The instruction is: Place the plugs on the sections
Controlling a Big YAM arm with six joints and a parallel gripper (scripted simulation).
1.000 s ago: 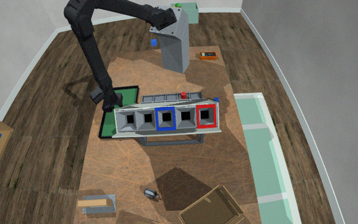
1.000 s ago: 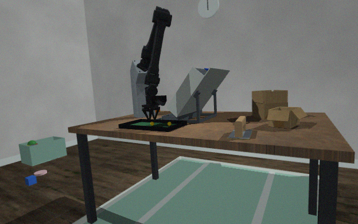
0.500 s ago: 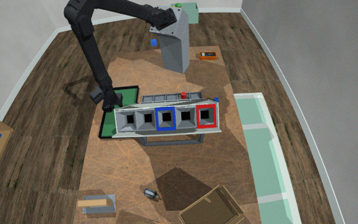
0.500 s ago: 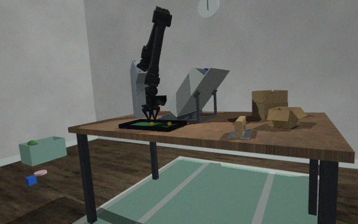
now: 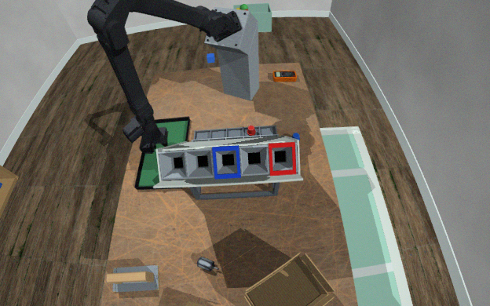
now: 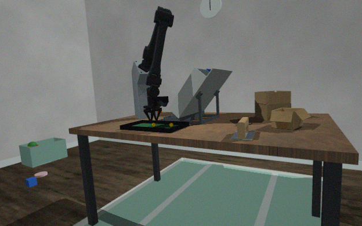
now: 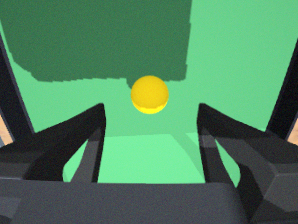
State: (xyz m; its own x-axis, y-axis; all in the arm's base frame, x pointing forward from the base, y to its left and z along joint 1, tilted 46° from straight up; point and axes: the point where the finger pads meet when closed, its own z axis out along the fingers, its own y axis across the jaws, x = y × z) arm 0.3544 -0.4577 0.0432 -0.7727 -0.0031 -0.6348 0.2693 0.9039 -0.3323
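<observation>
The grey funnel box (image 5: 228, 178) runs its long axis left to right across the wooden table (image 6: 285, 145), its face tilted upward, with five square funnels in a row: one blue-banded funnel (image 5: 226, 162) in the middle, one red-banded funnel (image 5: 283, 158) at the right end. One red plug (image 5: 251, 129) stands upright on the sectioned grey tray (image 5: 209, 134) behind it; one blue plug (image 5: 296, 136) sits by the box's right corner. Two yellow marbles lie in the black-rimmed green tray (image 6: 180, 125). My gripper (image 7: 151, 112) hangs partly open and empty, fingers straddling one yellow marble (image 7: 149, 94) just ahead, not touching it.
</observation>
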